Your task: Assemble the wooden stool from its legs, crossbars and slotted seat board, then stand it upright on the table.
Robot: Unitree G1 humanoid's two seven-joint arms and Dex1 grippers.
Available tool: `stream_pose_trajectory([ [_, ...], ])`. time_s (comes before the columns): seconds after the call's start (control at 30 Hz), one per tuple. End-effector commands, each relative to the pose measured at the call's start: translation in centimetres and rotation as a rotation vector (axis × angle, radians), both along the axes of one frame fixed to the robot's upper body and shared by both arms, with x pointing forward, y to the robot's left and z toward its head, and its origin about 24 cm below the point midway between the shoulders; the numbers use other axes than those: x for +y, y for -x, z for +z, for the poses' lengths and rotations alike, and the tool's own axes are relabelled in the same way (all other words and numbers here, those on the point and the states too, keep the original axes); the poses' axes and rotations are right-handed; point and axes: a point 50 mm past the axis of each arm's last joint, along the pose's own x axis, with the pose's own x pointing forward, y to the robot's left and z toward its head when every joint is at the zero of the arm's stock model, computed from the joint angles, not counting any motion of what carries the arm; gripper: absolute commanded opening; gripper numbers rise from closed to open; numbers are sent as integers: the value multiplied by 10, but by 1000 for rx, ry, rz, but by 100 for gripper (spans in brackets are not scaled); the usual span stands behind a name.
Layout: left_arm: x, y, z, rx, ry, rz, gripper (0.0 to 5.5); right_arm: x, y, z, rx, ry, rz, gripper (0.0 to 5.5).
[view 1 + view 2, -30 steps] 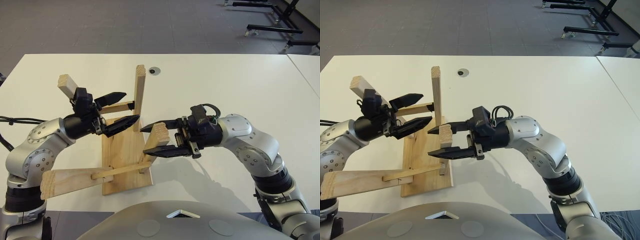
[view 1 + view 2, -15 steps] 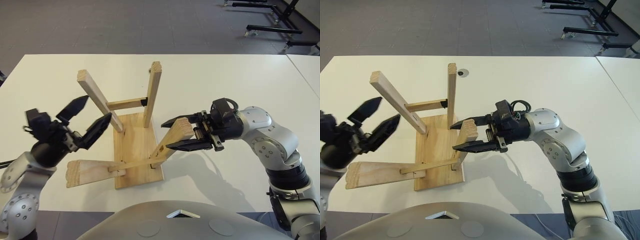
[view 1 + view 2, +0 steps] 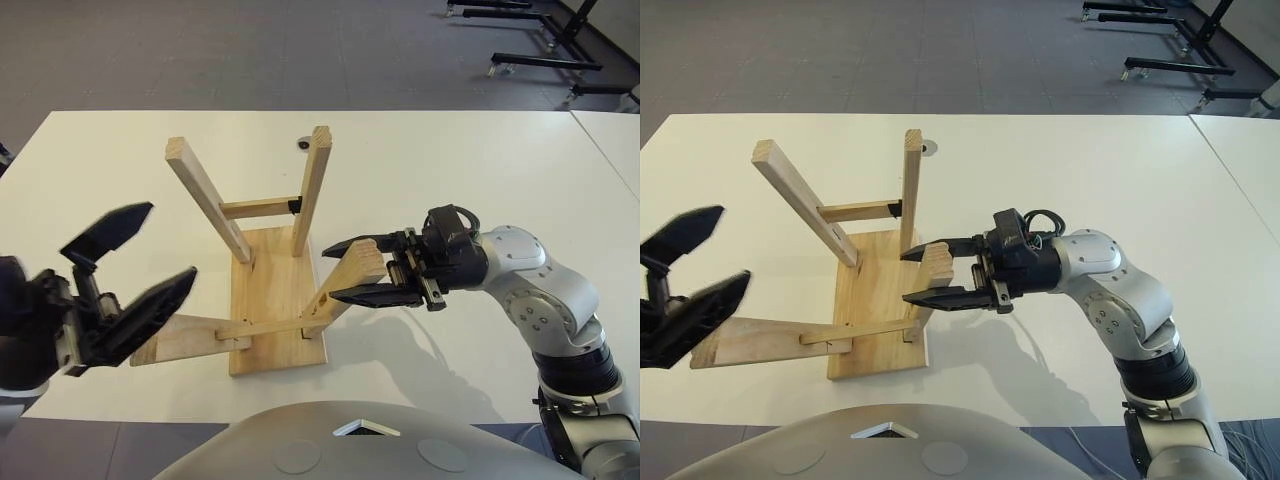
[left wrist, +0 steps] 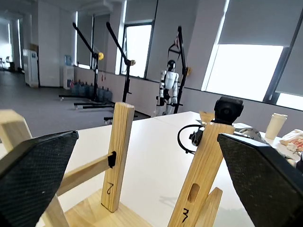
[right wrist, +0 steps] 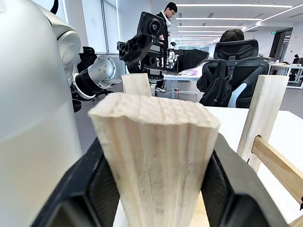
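1. On the table [image 3: 480, 170], seat board [image 3: 272, 290] lies flat, legs [image 3: 210, 200] and crossbars [image 3: 258, 208] slotted on top.
2. Right gripper [image 3: 333, 271] pinches the near-right leg [image 3: 352, 268] at board's right edge.
3. Left gripper [image 3: 160, 247] spread wide, left of board, clear of the wood.

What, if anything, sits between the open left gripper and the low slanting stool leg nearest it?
Nothing visible does. The left gripper hangs open at the outer end of the low slanting leg. The right gripper is shut on another leg farther right, clear of that path.
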Motion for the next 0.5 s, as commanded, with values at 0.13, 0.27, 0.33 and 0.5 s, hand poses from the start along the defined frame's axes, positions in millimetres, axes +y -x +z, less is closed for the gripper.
stream_pose_trajectory([
  [0.13, -2, -8, -39, 152, -87, 27, 540, 2, -2, 6, -47, -5, 4, 204],
  [0.27, -3, -12, -39, 135, -81, 40, 540, -5, -2, 5, -46, -16, 1, 204],
  [0.33, -4, -13, -38, 129, -78, 42, 540, -13, -3, 2, -39, -24, -9, 204],
  [0.5, -5, -10, -38, 127, -71, 66, 540, -38, -6, -11, -6, -22, -82, 204],
])
